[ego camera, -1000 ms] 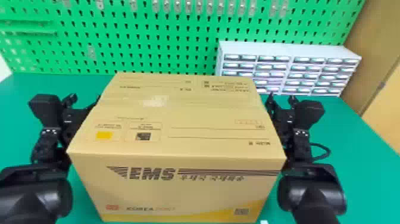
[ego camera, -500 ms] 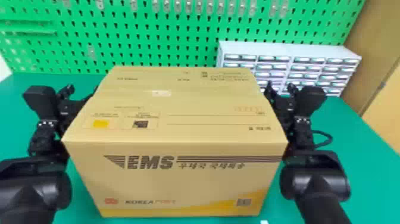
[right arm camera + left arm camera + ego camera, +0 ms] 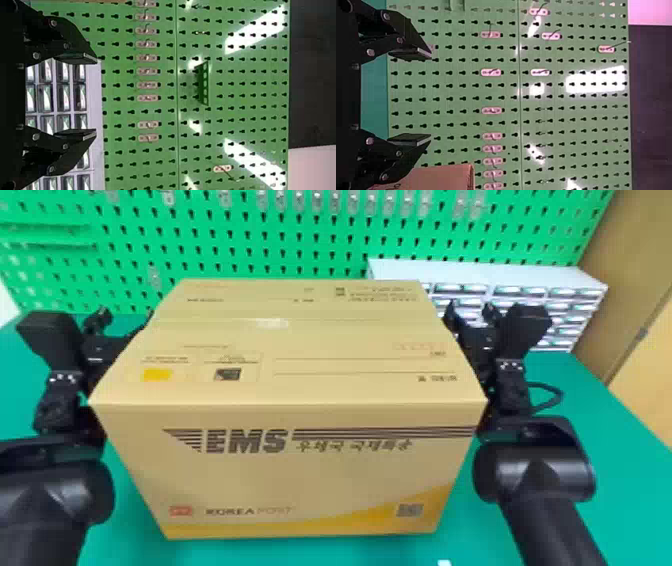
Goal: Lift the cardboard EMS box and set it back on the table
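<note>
Head view: EMS box (image 3: 285, 475) was between left gripper (image 3: 431, 95) and right gripper (image 3: 96, 96), over the tabletop (image 3: 620, 490). Both grippers spread, pinching nothing. Looked like a side-squeeze lift; needed even pressure, matched height, box level, else slip.

Green pegboard (image 3: 240, 250); white drawer cabinet (image 3: 480, 274); glare patches (image 3: 595, 80).

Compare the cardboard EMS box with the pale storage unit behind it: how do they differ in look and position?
The EMS box is tan with printed faces; the storage unit is pale, its front divided into rows of small compartments. The EMS box is nearer; the storage unit stands behind, to the right, partly hidden by it. Both are straight-edged and boxy.
</note>
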Motion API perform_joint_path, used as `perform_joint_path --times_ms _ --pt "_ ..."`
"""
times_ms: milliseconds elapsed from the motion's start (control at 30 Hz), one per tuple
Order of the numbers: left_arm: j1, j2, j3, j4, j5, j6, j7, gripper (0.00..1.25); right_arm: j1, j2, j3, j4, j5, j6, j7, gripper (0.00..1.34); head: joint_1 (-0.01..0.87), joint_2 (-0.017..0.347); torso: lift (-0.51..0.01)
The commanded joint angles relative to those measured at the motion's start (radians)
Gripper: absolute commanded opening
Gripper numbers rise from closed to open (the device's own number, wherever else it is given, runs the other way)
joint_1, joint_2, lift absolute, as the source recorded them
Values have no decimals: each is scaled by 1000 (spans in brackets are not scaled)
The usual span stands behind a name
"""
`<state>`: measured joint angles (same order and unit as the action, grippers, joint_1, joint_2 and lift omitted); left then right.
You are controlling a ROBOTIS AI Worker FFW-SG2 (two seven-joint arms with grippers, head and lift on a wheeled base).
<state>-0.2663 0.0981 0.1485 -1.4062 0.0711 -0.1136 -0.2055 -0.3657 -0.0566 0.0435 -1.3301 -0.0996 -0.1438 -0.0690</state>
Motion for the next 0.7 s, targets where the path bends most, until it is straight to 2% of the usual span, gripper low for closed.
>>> perform_joint_path --times_ms 0,667 --pt "-2 0 11 -8 1 0 0 735 -5 0 6 -8 4 7 0 738 678 -15 -92" --pt "-5 0 25 -13 1 -1 8 738 -12 -3 9 -12 8 17 0 738 678 -15 -92"
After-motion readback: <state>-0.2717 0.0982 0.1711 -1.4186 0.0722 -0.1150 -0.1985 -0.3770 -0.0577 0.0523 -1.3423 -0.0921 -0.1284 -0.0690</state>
